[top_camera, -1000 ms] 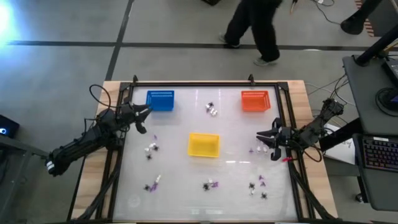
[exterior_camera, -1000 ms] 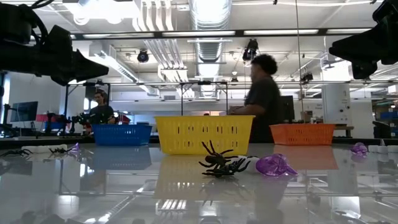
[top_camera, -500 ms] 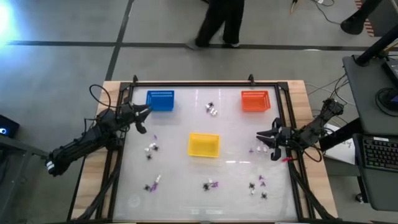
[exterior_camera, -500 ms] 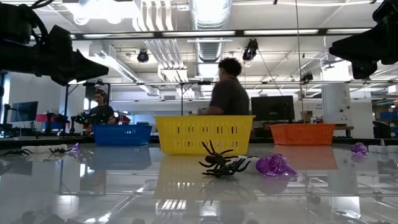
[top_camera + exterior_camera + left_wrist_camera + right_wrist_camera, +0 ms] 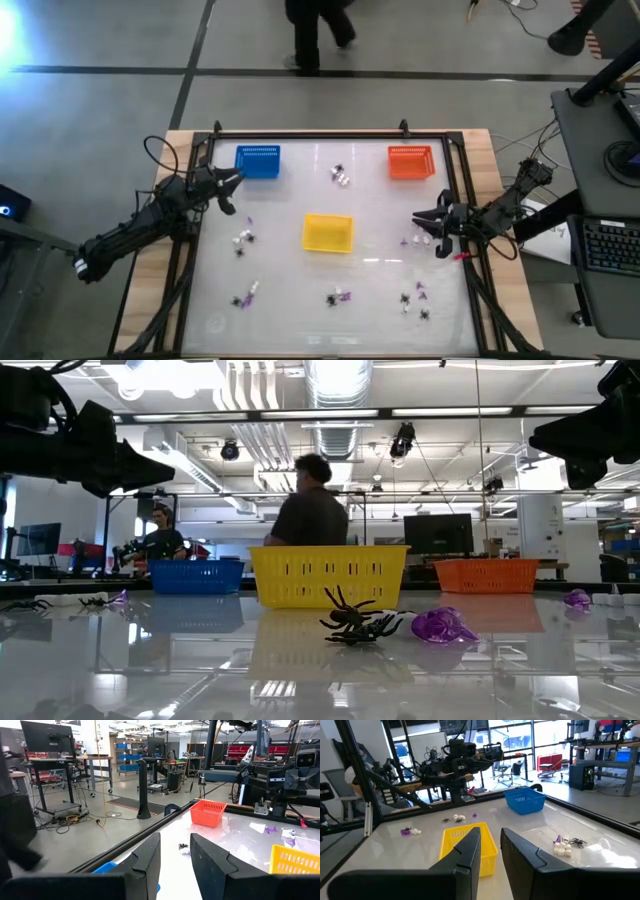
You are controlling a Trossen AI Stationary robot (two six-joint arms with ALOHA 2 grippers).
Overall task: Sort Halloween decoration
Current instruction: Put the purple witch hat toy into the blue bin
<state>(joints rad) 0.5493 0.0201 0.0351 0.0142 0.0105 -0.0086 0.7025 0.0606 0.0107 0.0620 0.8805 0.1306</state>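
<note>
- Left tool is hovering near the surface's left edge, just beside the blue basket; its fingers are standing slightly apart with nothing between them — open and empty.
- Right tool is hanging over the right side of the surface, below the orange basket in the high view; its fingers are also showing a gap with nothing gripped.
- The Halloween decoration is lying scattered in small clusters on the surface, all outside the baskets: one cluster between the blue and orange baskets, one left of the yellow basket, one near the front left, one front centre, one front right, and a purple bit just beside the right tool.
- Low view is showing a black spider touching a purple piece in front of the yellow basket.
- Basket contents: yellow is looking empty from above; blue and orange I cannot tell for certain, though no pieces are showing in them.
- Progress judgement — sorting is looking barely begun, if at all; every visible piece is waiting to be picked and dropped.
- A person is walking past in the room beyond the surface, well apart from both arms.
</note>
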